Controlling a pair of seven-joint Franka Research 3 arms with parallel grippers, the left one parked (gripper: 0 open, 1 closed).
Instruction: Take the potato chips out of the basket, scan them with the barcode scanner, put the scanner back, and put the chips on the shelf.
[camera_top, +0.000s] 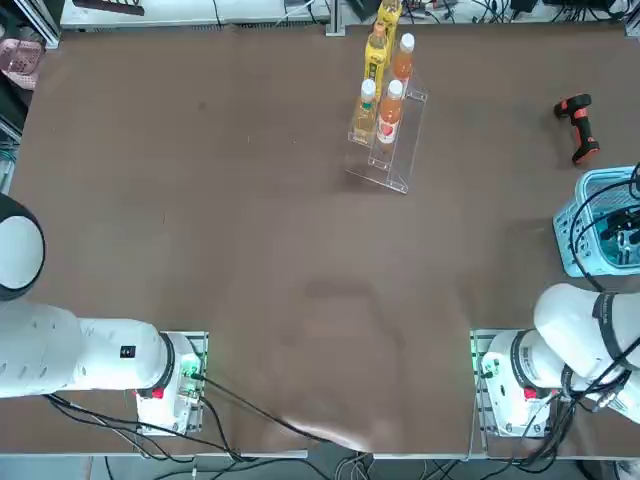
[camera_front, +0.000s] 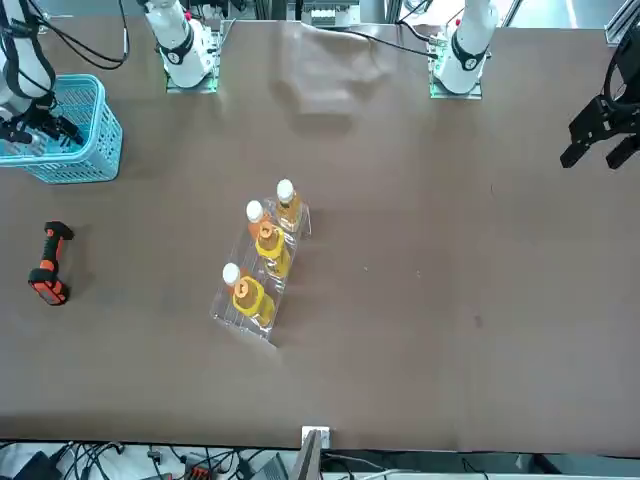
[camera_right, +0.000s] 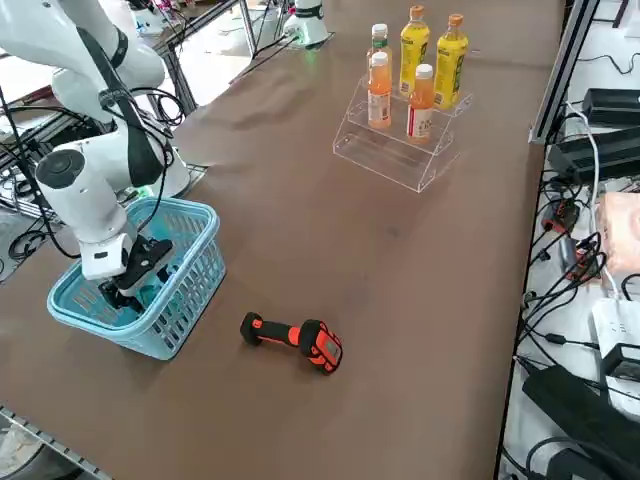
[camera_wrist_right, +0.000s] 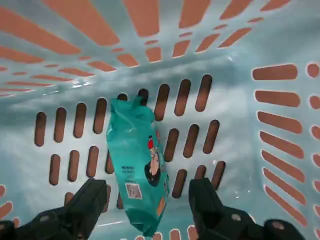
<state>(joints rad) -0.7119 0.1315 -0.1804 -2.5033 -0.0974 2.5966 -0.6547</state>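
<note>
**Reach into the basket: chips not yet gripped**

The first step, taking the chips out, is being attempted. The right gripper (camera_wrist_right: 145, 207) is being held inside the basket (camera_right: 190, 275), at the lower left of the right side view, with its fingers (camera_wrist_right: 87, 205) spread wide and nothing between them. The potato chips (camera_wrist_right: 137, 165), a teal packet, are lying flat on the basket floor, at the centre of the wrist view, with one end of the packet sitting between the two open fingers but apparently not being touched by either.

The barcode scanner (camera_right: 295, 340) is lying on the table just beside the basket, at lower centre of the right side view, not yet used. The shelf (camera_right: 400, 145), carrying drink bottles (camera_right: 415, 100), is standing well apart at the upper centre.

Judged next: a further descent is being called for, so that the fingers straddle the packet's narrow width before they close, with care that the lattice floor is not being struck.
</note>
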